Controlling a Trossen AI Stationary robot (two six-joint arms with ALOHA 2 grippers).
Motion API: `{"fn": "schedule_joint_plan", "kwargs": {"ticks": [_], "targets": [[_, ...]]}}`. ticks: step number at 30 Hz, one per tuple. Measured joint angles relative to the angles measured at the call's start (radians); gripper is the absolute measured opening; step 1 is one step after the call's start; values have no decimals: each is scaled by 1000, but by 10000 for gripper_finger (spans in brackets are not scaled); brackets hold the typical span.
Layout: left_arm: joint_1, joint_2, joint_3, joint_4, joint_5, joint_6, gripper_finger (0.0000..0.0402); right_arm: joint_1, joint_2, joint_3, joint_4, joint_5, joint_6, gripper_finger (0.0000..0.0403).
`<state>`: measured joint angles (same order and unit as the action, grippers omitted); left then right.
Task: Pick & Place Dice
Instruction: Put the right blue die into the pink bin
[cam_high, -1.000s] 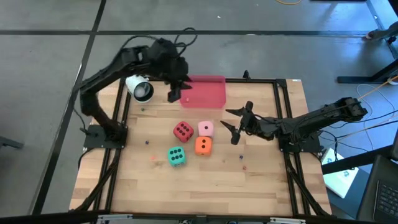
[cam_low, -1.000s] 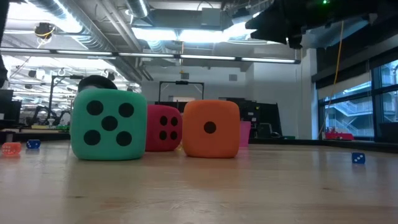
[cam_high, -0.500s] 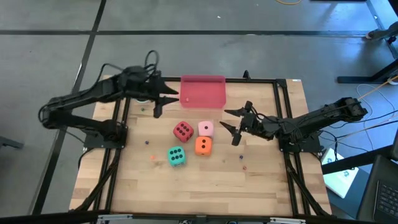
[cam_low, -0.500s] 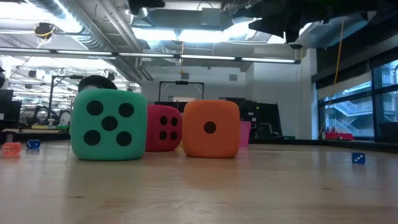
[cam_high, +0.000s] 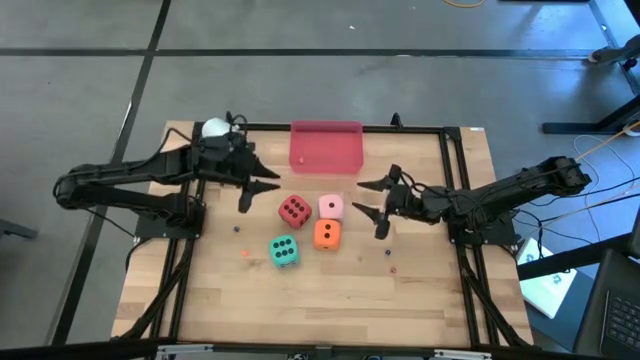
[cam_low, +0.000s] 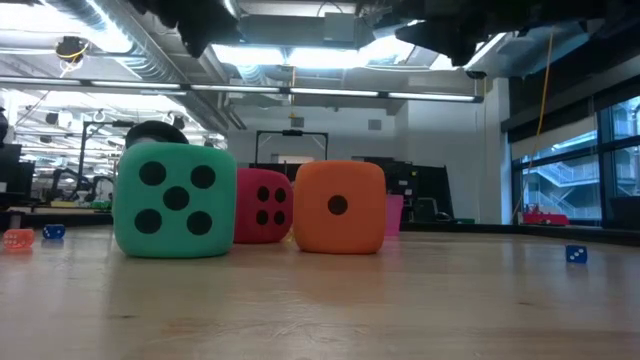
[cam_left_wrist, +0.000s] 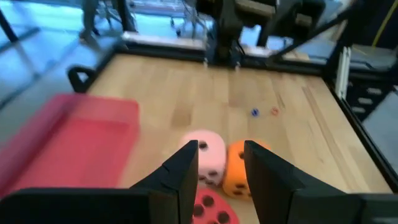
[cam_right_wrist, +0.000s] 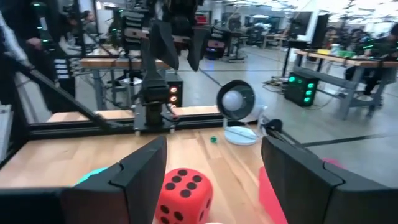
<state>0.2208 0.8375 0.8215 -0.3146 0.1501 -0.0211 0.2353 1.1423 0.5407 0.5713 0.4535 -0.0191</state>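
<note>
Four dice rest flat on the wooden table: red (cam_high: 293, 210), light pink (cam_high: 331, 207), orange (cam_high: 326, 234) and green (cam_high: 284, 251). The low view shows green (cam_low: 175, 200), red (cam_low: 263, 205) and orange (cam_low: 338, 207). My left gripper (cam_high: 256, 192) hangs open just left of the red die, pointing at the group, with nothing between its fingers (cam_left_wrist: 186, 165). My right gripper (cam_high: 366, 206) stands open to the right of the pink die, also holding nothing. A pink tray (cam_high: 326, 147) lies at the far edge.
A white round device (cam_high: 215, 128) sits at the far left corner. Black frame rails (cam_high: 455, 180) run along the table's sides. Tiny dice lie scattered on the wood, among them a blue one (cam_low: 576, 254) and an orange one (cam_low: 18, 240).
My left gripper has come down from beside the tray's left end toward the table's near and left side, and its arm has drawn back and flattened out. It now hangs well above the table beside the red die, its fingers as far apart as before. The dice have not moved.
</note>
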Motion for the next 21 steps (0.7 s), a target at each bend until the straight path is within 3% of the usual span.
{"fn": "schedule_joint_plan", "kwargs": {"ticks": [13,21], "targets": [[-94,0,-126,0,-6,-129,123,0,0,0,-34,-54,52,263],[-154,0,-178,-2,-81,-184,121,0,2,0,-79,-54,118,263]]}}
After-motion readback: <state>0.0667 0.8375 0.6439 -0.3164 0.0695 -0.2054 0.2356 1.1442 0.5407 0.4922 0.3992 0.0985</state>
